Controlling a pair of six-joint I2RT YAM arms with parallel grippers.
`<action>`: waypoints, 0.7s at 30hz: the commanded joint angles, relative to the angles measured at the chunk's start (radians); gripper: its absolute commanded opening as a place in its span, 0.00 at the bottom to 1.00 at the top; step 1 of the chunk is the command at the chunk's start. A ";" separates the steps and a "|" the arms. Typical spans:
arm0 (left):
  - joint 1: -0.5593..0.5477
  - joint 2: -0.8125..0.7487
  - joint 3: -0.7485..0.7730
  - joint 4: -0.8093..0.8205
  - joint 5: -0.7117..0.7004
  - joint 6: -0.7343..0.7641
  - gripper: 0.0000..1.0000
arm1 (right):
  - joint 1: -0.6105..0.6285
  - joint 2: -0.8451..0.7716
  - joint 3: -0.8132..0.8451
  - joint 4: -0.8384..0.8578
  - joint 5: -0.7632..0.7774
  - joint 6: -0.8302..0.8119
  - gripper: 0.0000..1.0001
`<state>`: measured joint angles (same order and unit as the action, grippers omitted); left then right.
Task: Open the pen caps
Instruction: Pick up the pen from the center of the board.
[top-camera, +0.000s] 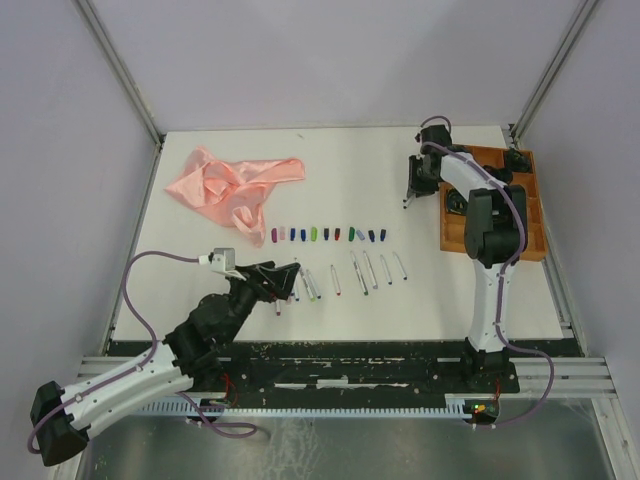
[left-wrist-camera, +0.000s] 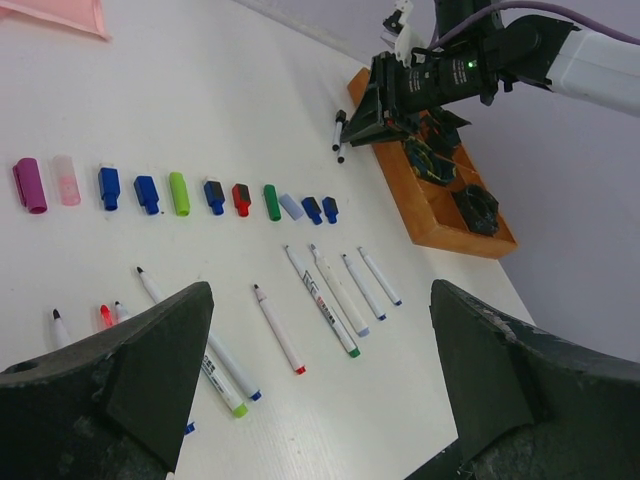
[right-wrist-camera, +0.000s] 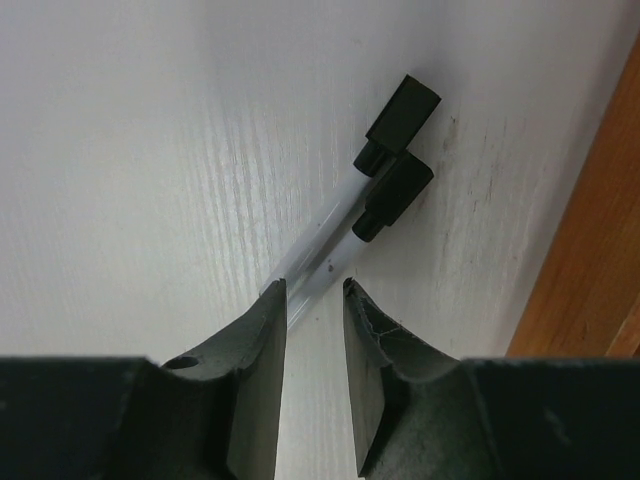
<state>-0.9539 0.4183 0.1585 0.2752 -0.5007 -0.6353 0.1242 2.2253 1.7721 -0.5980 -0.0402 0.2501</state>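
Note:
Several loose pen caps (top-camera: 325, 235) in purple, blue, green and red lie in a row mid-table; the purple cap (left-wrist-camera: 30, 185) is at the row's left end. Below them lie uncapped white pens (top-camera: 370, 270) (left-wrist-camera: 325, 295). My left gripper (top-camera: 285, 278) (left-wrist-camera: 320, 300) hovers wide open above the leftmost pens, holding nothing. My right gripper (top-camera: 408, 190) (right-wrist-camera: 313, 287) is at the far right by the tray. Its jaws stand narrowly apart over the barrels of two pens with black caps (right-wrist-camera: 395, 195) (left-wrist-camera: 340, 135). The right pad is not touching them.
A crumpled pink cloth (top-camera: 235, 185) lies at the back left. An orange wooden tray (top-camera: 540, 200) (left-wrist-camera: 430, 215) with dark items stands along the right edge, just beside the right gripper. Grey walls enclose the table.

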 joint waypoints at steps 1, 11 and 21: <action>0.004 0.002 0.009 0.017 -0.030 -0.009 0.95 | -0.002 0.021 0.068 -0.018 0.019 0.021 0.35; 0.004 -0.027 0.003 0.003 -0.038 -0.009 0.95 | -0.006 -0.001 0.010 -0.009 0.047 0.007 0.28; 0.003 -0.048 0.004 -0.016 -0.035 -0.014 0.95 | -0.029 -0.011 -0.012 -0.031 0.061 -0.024 0.25</action>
<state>-0.9539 0.3870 0.1577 0.2508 -0.5156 -0.6357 0.1112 2.2452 1.7763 -0.6136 -0.0181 0.2489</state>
